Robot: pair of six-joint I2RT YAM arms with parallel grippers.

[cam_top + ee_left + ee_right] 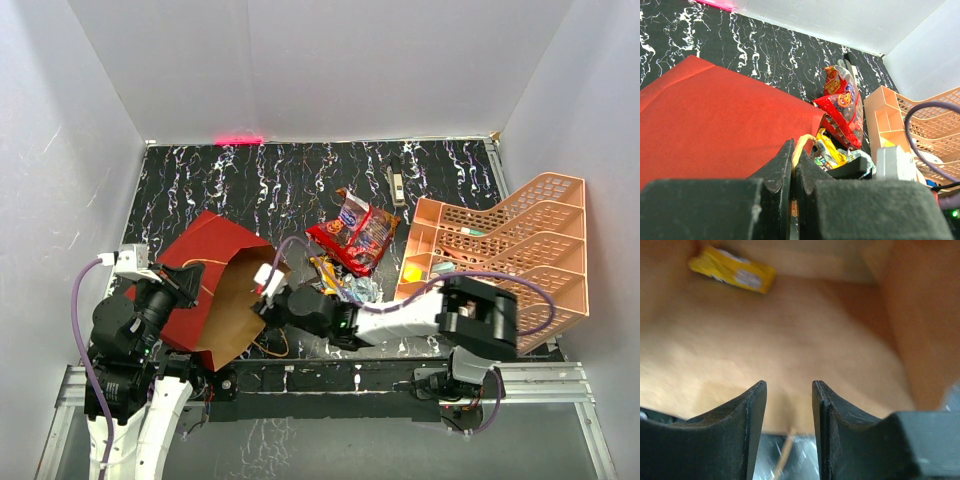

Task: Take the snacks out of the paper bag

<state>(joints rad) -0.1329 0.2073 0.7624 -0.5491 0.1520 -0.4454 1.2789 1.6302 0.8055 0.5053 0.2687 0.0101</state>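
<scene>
L claw [793, 150] is sitting fully closed, pinching the tan cord handle [801, 142] of the paper bag [715, 125] betw its tips. The bag's red outer wall is spreading ahead & to the left of it in the left wrist view. From above, L claw [190, 283] is gripping at the bag's left side. The bag [205, 250] is lying on its side w/ its brown mouth facing the R claw.

R claw [789, 390] is standing partly open, jaws apart w/ nothing betw them, holding nothing. In the top view R claw [268, 290] is reaching into the bag's mouth. In its wrist view, brown kraft is filling everything ahead of the tips. One yellow packet [735, 272] is lying deep inside the bag, ahead & up-left of R claw, well apart from it.

Other snacks are lying outside the bag, behind R claw. Red chip bags [352, 232] are sitting off to the far side of its arm. Small yellow wrappers [330, 272] are lying just beside its wrist. Peach tray [500, 250] is standing further back behind R claw, past the snacks.
</scene>
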